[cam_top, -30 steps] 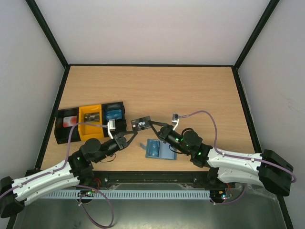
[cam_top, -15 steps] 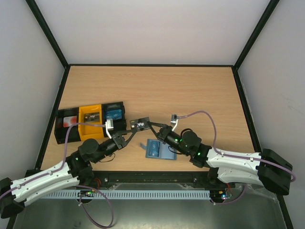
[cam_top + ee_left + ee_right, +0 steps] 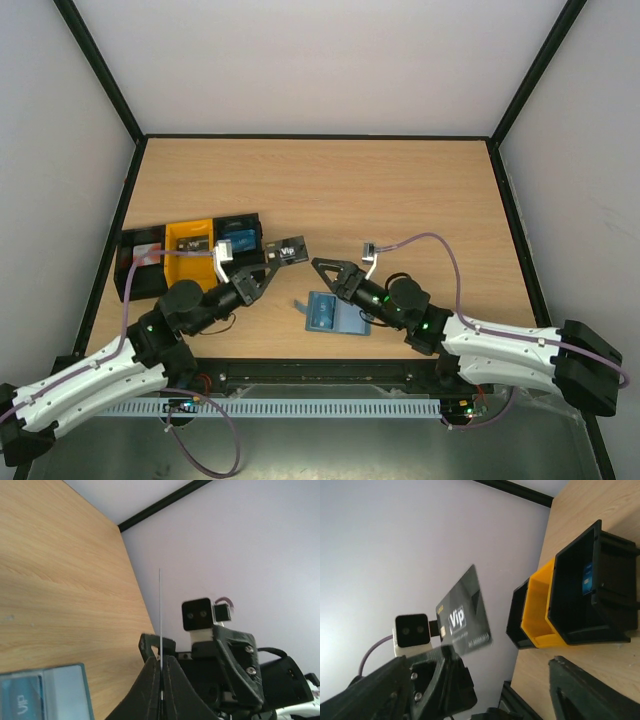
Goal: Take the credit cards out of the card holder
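Over the middle of the desk, your left gripper is clamped tight on the edge of a dark card marked "Vip". It holds the card about flat, face up and clear of the wood, so the left wrist camera sees it only as a thin upright line. The grip on the card's edge leaves most of its face free, which should let it drop cleanly into a bin. It sits just beside the row of black and yellow trays, where other cards already lie, so that looks like its destination. Your right gripper stands with its jaws spread and nothing between them, a short gap from the card and pointing at it. The card holder lies open and flat on the desk between the two arms, below the right gripper, with what looks like a blue card in its pocket, so the job appears unfinished
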You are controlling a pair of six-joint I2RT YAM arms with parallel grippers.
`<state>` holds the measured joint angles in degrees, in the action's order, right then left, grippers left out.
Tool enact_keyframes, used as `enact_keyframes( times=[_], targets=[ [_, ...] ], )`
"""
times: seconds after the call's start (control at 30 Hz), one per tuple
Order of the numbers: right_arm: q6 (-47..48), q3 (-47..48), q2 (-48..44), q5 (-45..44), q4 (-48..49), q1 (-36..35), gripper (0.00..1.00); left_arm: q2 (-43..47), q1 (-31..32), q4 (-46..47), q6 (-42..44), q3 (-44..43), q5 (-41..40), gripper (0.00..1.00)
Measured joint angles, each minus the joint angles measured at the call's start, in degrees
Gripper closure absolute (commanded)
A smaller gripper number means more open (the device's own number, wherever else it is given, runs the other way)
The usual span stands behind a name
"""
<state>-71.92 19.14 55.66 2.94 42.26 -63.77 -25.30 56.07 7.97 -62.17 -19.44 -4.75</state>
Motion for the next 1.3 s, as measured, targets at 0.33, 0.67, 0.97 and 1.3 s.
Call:
enact_keyframes(
  times=[0.33,0.67,0.97,1.3],
  targets=[
    [4.5,-2.1,-7.5,0.1,-6.3,0.0,0.02,-6.7,-17.9,-9.0,6.5,-7.2,13.6,0.97],
    [6.1,-3.9,-11.9,-0.4,-10.8,0.0,0.02,-14.1,-41.7,-20.3,15.7,-15.7,29.4,0.97],
    [7.4,-5.6,-13.3,-0.7,-12.5,0.0,0.02,-19.6,-66.5,-29.6,26.0,-17.7,40.0,0.97],
    [8.3,-6.4,-14.3,-1.9,-13.6,0.0,0.02,-25.2,-82.7,-34.9,33.7,-18.0,41.1,0.97]
  ],
)
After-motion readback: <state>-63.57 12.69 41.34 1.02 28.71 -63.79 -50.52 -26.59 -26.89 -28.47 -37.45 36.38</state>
